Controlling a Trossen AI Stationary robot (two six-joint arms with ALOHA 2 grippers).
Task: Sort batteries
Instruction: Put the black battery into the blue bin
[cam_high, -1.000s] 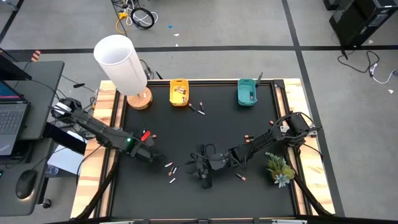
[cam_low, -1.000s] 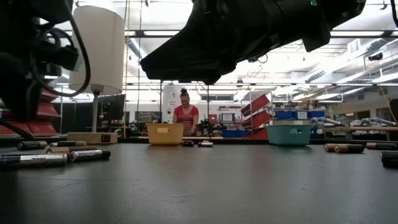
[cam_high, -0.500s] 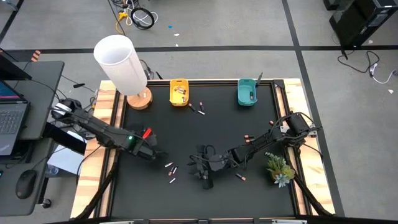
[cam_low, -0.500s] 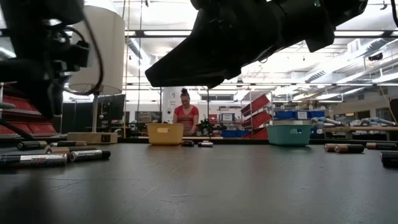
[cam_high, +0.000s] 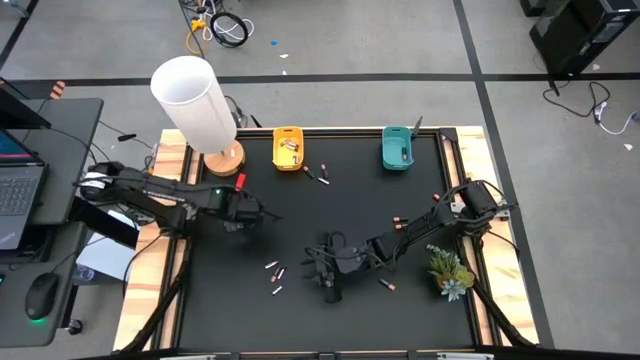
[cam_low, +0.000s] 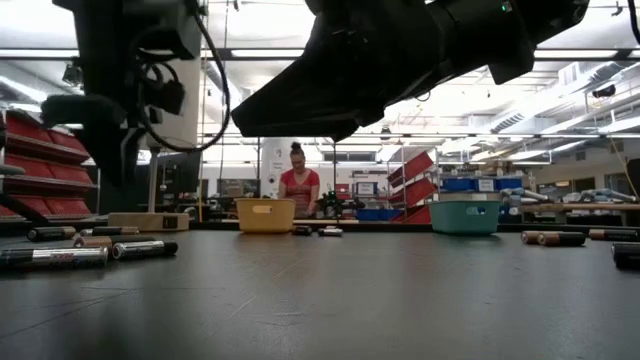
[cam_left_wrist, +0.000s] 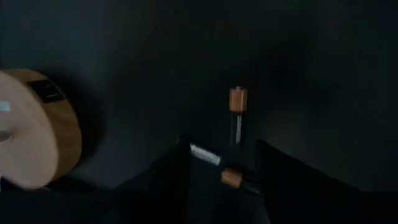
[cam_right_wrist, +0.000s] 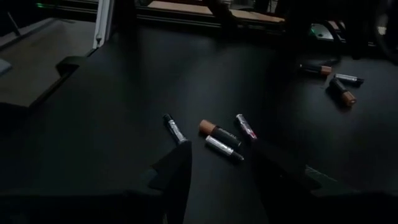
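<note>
Over the left side of the tabletop (cam_high: 340, 215), the left gripper (cam_high: 258, 213) hangs in the air with its fingers parted and nothing between them. Its wrist view looks down on three batteries (cam_left_wrist: 237, 112) lying on the dark mat, two with copper ends and one silvery, near the round wooden lamp base (cam_left_wrist: 34, 127).

Near the front middle, the right gripper (cam_high: 326, 272) hangs well above the mat, fingers also spread and holding nothing. Just ahead of it lies a small cluster of four batteries (cam_right_wrist: 217, 133), mixed silver and dark. One more copper-ended battery (cam_high: 386, 285) lies beside the right arm, three more farther back.

At the far edge:
- yellow bin (cam_high: 288, 148), with batteries inside;
- teal bin (cam_high: 397, 148);
- loose batteries (cam_high: 315, 173) on the mat between the two bins, nearer the yellow one.

Left rear corner: a white lamp (cam_high: 193, 100). Right front corner: a small potted plant (cam_high: 449, 270). Beyond the tabletop, a person (cam_low: 299, 185) in a red top.
</note>
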